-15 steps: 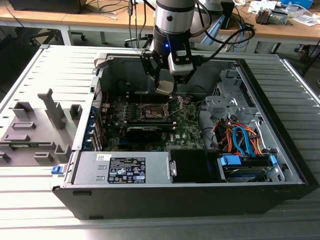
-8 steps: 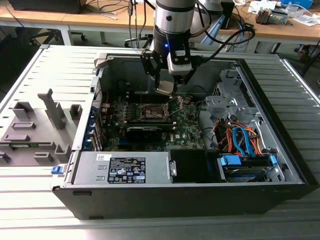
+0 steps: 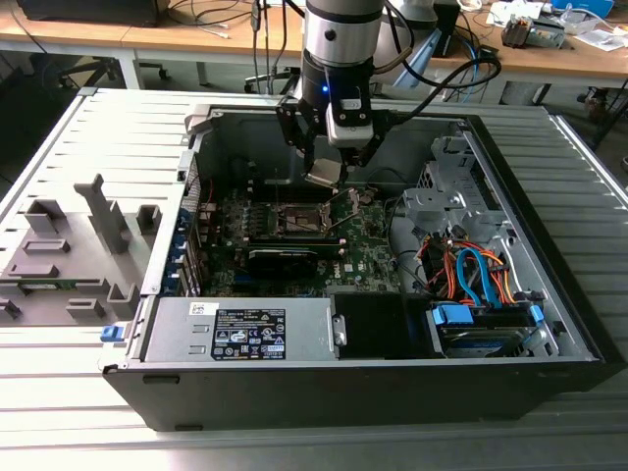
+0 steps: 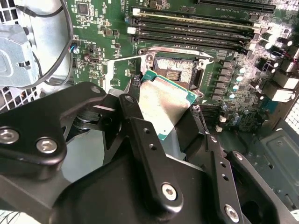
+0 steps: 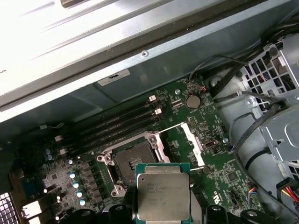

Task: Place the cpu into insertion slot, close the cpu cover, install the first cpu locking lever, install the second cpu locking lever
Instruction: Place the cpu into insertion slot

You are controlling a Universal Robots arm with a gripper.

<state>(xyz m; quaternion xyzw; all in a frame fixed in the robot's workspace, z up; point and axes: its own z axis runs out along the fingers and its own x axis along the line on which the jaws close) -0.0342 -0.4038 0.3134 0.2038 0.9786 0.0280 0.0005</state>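
My arm (image 3: pixel 339 39) reaches down into an open computer case (image 3: pixel 564 314) that lies on a slatted grey worktop (image 3: pixel 59 137). My jaws are closed on the cpu (image 3: pixel 323 176), gripping it by two opposite edges. In the first wrist view its silver-grey top (image 4: pixel 163 105) (image 5: pixel 162 196) faces the camera, framed by a thin green border. The chip hangs tilted in the air, clear of the board (image 5: pixel 219 170). The insertion slot (image 3: pixel 297 218) lies below it and slightly to the exterior view's left. In both wrist views the slot (image 4: pixel 175 70) (image 5: pixel 131 163) is bare, a dark square inside a metal rim. The cpu cover (image 5: pixel 193 142) is swung up and away from the slot, just beside it. A thin wire lever (image 5: pixel 168 128) is also raised near that edge. Long black memory slots (image 5: pixel 117 123) run alongside the slot. In the exterior view a bank of black memory slots (image 3: pixel 283 257) lies just in front of the slot. A grey power supply box (image 3: pixel 245 329) sits at the case's near wall, and orange and blue cables (image 3: pixel 471 270) lie on the exterior view's right.
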